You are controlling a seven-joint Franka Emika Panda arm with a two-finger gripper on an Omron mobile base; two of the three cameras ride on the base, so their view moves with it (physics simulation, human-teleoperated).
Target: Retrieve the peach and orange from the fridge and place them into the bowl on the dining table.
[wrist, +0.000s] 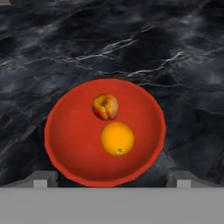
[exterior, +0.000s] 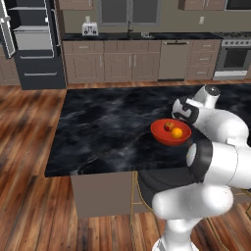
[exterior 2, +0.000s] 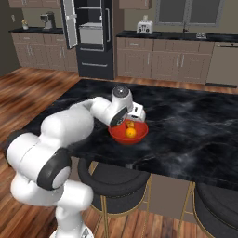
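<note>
The peach (wrist: 105,106) and orange (wrist: 117,138) are sitting side by side in the bowl (wrist: 65,144) on the counter (wrist: 109,39), both likely light, firm and prone to rolling, best pinched across their middles. The gripper (wrist: 113,179) is hovering released above them, with bare counter lying around the bowl and the fridge (exterior 2: 93,37) standing open well behind.

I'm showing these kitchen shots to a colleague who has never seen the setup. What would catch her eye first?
The glossy red bowl on the black marble dining table, with the peach and the orange lying side by side inside it. Next, the white arm bent over the bowl, its gripper open above the fruit. Behind, by the wall cabinets, the black fridge stands with a door open.
</note>
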